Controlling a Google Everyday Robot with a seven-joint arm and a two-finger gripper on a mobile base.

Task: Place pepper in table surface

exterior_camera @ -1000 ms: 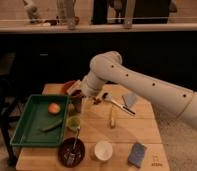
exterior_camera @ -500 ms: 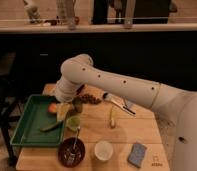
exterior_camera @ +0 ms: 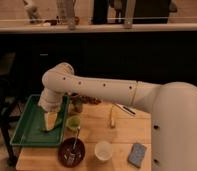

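The robot's white arm (exterior_camera: 102,90) reaches in from 3 o'clock, bends at an elbow over the left end of the table (exterior_camera: 94,134) and drops down. Its gripper (exterior_camera: 50,122) hangs well above the green tray (exterior_camera: 23,136), which takes up the 9 o'clock side of the table. The pale fingers (exterior_camera: 53,118) point down at a slant and stand released, with nothing clamped between them. The pepper (exterior_camera: 46,129), a slim dark green curve, lies on the tray floor just at 6 o'clock of the fingertips. It is in the tray and not on the bare wood. Whether the fingertips touch it cannot be told. At 3 o'clock of the gripper, just outside the tray's right rim, stands a small light-green cup (exterior_camera: 73,122). At 6 o'clock of that cup sits a dark round bowl (exterior_camera: 72,151) with a utensil handle leaning out of it towards 12 o'clock. A white cup (exterior_camera: 103,150) stands just beside the bowl at its 3 o'clock, and a blue sponge (exterior_camera: 137,154) lies farther along at the table's 4 o'clock corner. A thin yellowish stick (exterior_camera: 112,117) lies near the middle of the table, with a dark flat tool (exterior_camera: 125,109) at its 2 o'clock.
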